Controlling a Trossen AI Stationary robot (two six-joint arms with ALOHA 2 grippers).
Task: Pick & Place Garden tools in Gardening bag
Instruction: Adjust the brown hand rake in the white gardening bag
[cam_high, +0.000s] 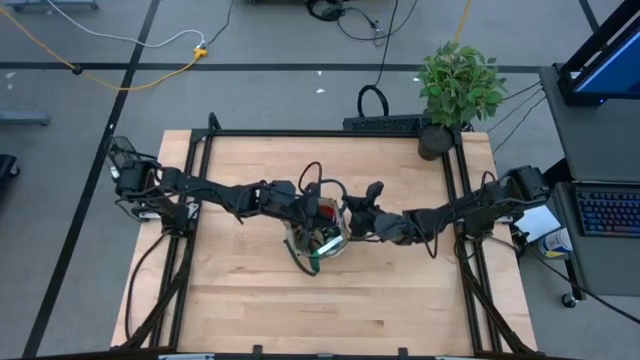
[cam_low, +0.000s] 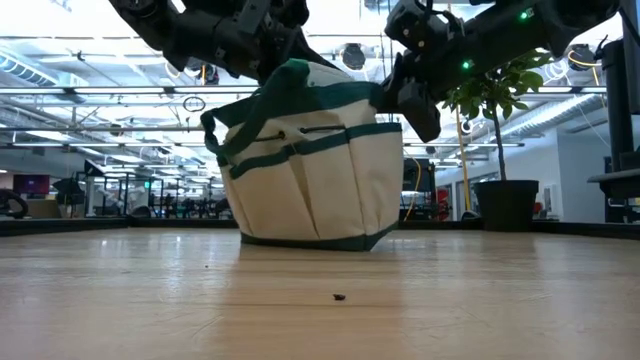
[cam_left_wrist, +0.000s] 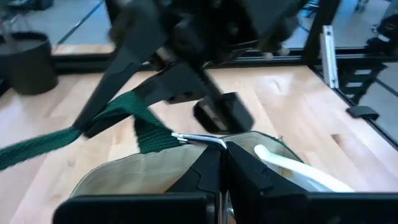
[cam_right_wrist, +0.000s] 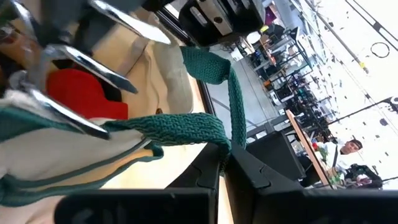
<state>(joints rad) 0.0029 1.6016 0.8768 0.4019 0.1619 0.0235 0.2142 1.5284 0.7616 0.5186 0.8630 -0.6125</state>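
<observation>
Holding the bag (cam_high: 318, 238) at mid-surface, both arms met over its mouth. The right jaws (cam_right_wrist: 225, 163) were closed on a green strap (cam_right_wrist: 205, 127); the left jaws (cam_left_wrist: 224, 151) were shut on a bent metal piece (cam_left_wrist: 199, 139), seemingly a tool being lowered in. Tools, one of them red (cam_right_wrist: 78, 93), lay inside, so the task was judged nearly done. Next, release and a clear lift were called for. The wooden surface (cam_high: 250, 300) was otherwise bare; a plant (cam_high: 458, 85) stood well beyond the right jaws, a workshop hall behind.

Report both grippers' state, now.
Left gripper: shut, fingers together over the gardening bag, pinching a thin metal piece.
Right gripper: shut on the bag's green strap.
</observation>
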